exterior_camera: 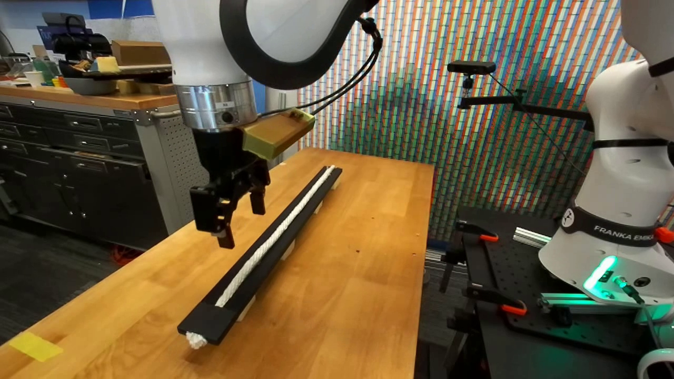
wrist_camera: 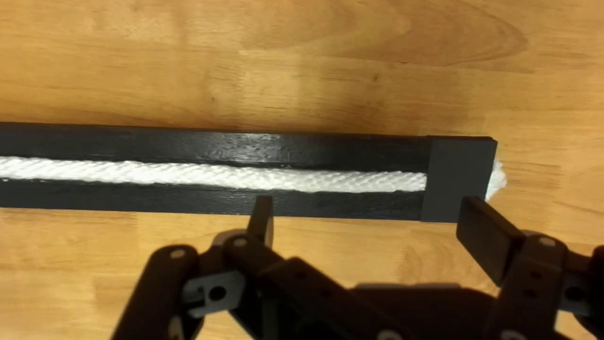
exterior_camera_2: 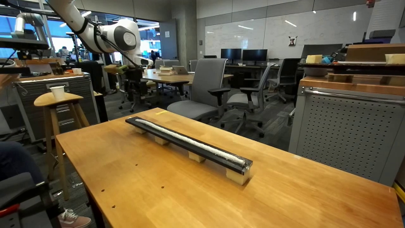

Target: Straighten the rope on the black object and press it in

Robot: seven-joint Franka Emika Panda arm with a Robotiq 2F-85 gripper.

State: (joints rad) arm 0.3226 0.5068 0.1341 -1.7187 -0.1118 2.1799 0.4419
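A white rope [exterior_camera: 271, 242] runs lengthwise along the black object [exterior_camera: 210, 320], a long narrow bar, and looks nearly straight in both exterior views. From above, the rope [wrist_camera: 283, 179] follows the middle of the bar [wrist_camera: 283, 147]; how deep it sits in the groove I cannot tell. At one end a flat black piece [wrist_camera: 457, 179] covers it, and a frayed white tip pokes out beyond. My gripper [exterior_camera: 242, 223] hangs above the table near that end, apart from bar and rope. Its fingers [wrist_camera: 490, 241] stand wide apart with nothing between them.
Small wooden blocks [exterior_camera_2: 238, 176] hold the bar off the wooden table [exterior_camera_2: 142, 196]. Yellow tape [exterior_camera: 36, 346] sticks to the tabletop near the bar's covered end. A grey cabinet [exterior_camera_2: 348, 133] and grey chairs [exterior_camera_2: 207, 85] stand beyond the table's edge.
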